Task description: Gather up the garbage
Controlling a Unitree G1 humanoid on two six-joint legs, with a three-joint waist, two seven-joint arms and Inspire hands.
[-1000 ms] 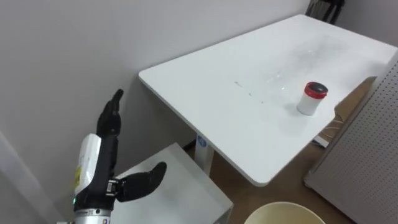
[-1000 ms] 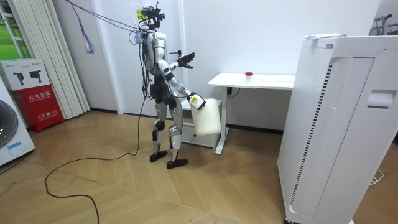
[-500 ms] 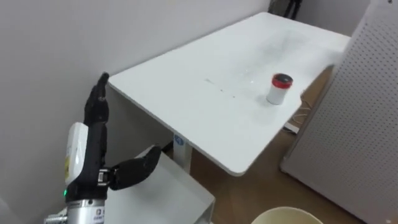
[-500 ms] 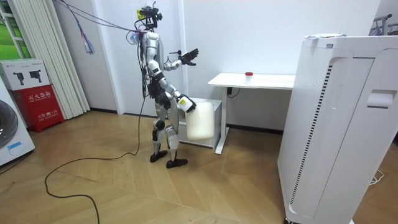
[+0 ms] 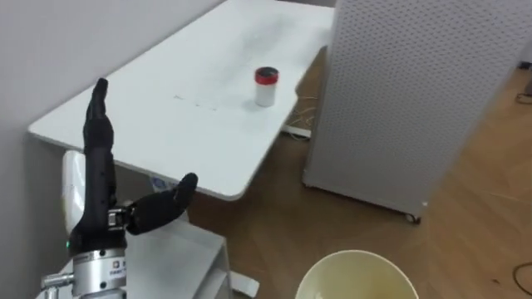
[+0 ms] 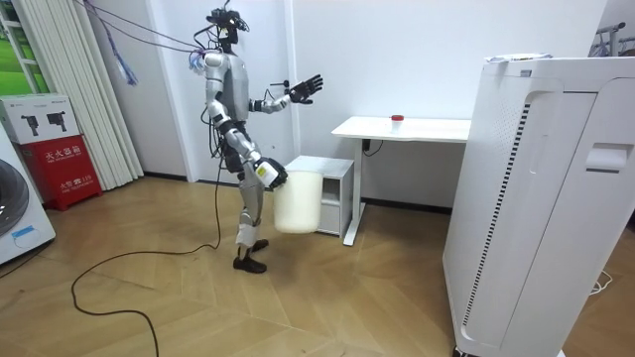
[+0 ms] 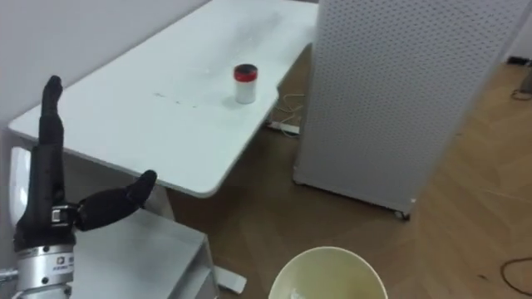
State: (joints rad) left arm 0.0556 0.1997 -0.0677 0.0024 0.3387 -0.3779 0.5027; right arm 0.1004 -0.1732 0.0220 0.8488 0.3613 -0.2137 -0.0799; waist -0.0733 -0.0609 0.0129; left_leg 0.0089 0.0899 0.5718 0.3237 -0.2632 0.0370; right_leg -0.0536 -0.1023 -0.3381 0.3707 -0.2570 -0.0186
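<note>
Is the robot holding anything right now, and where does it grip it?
Its right hand carries a pale bin by the upper rim, off the floor. The left hand is raised, open and empty.

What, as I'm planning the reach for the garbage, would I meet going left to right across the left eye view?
left hand → red-lidded white jar → white perforated unit

**Nothing legible**

A red box (image 6: 60,169) on the floor beside the curtain (image 6: 79,79) carries a white panel (image 6: 40,119) with dark pictures and pale lettering below it. All of it is too small to read in the room view.
</note>
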